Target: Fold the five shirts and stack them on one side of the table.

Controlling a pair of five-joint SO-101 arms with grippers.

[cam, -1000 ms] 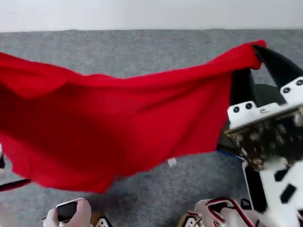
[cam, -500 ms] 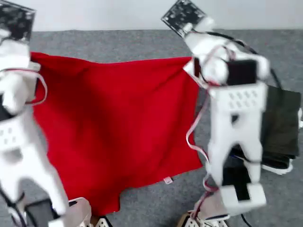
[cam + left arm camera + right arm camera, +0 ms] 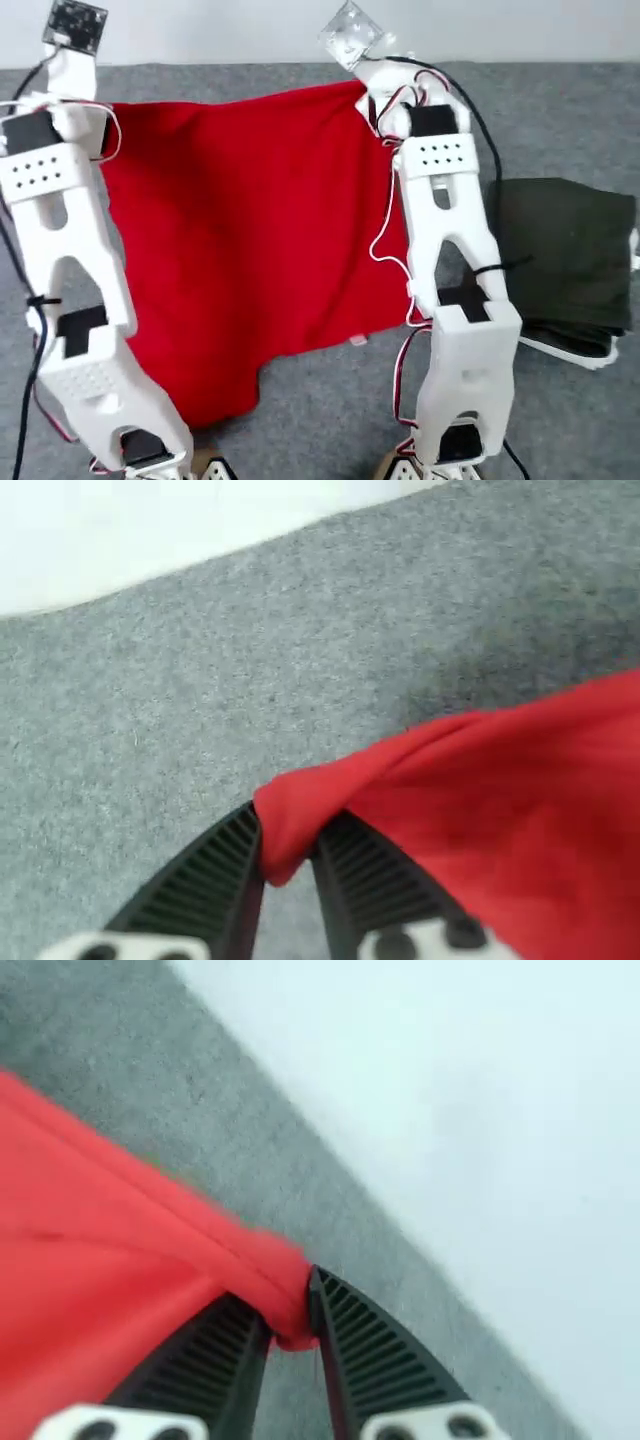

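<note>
— Checking from the near side first: how is the cloth lying?

— The red shirt [image 3: 250,250] is lying spread on the grey table [image 3: 330,430]. Its near hem is trailing well behind both sets of jaws, toward the arm bases. The hem is running uneven, with one lobe sagging nearer on the left arm's side.

— And between the jaws?

— The fabric is stretching fairly smooth from one pinch to the other, showing only soft wrinkles. A folded dark shirt [image 3: 565,250] is sitting behind the right jaws on their outer side. The arm is hiding whether it is touching the red one.

— What are the jaws themselves doing?

— The left gripper [image 3: 285,865] is nearly closed, squeezing a bunched far corner between its ribbed pads. The right gripper [image 3: 290,1335] is doing the same at the other far corner. Bare table is running ahead of both toward a white wall.

— So what is the fold asking for?

— Judging by this, both pinches should be staying firm while the arms are lifting level and together. That would be keeping the far edge taut and straight as it is travelling back over the near hem. Each grip is holding only a small wad, so a jerk could be pulling a corner free. The right arm should also be steering clear of the dark shirt.
</note>
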